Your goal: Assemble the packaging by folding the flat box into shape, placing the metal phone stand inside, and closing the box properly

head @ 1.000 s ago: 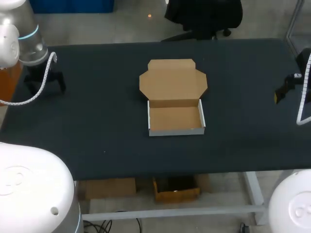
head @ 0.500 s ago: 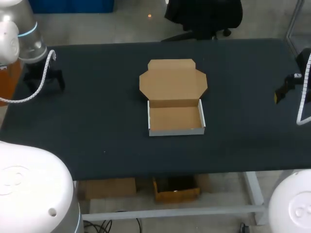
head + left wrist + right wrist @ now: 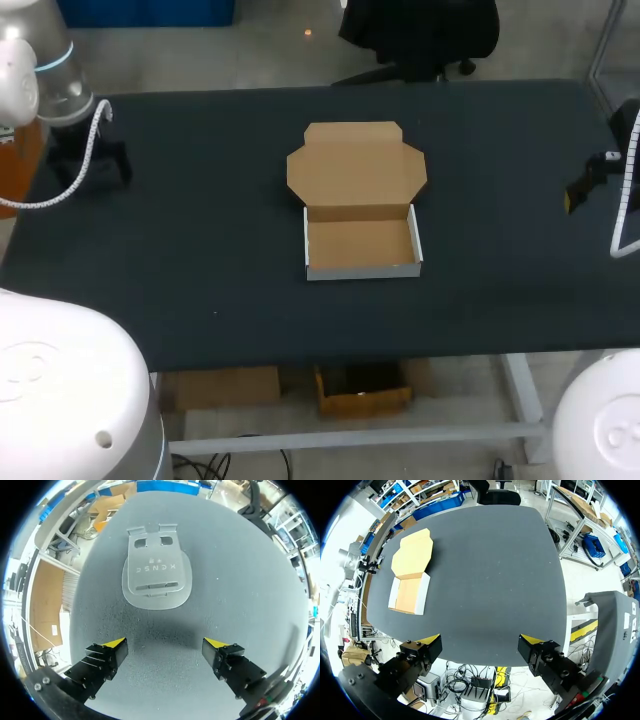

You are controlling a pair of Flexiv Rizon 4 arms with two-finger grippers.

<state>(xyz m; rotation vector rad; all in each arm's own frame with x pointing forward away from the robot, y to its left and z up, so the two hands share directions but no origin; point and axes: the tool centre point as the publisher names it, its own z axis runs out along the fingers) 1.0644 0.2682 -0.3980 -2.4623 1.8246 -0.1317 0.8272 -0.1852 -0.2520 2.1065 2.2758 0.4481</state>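
Note:
The cardboard box (image 3: 361,243) stands folded into a shallow tray at the table's middle, its lid (image 3: 356,160) lying open and flat behind it, and nothing is inside. In the right wrist view the box (image 3: 410,584) lies far ahead of my open right gripper (image 3: 480,643), which hangs over the table near its right edge (image 3: 583,190). The grey metal phone stand (image 3: 156,574) lies flat on the table just ahead of my open left gripper (image 3: 165,648). In the head view my left gripper (image 3: 92,164) is at the far left corner, and the stand is hidden there.
The black table (image 3: 200,250) carries only the box and the stand. My left arm's white cable (image 3: 62,192) hangs over the table's far left corner. My right arm's cable (image 3: 626,215) loops at the right edge.
My left arm has drifted slightly toward the far left. The box and my right arm have not moved.

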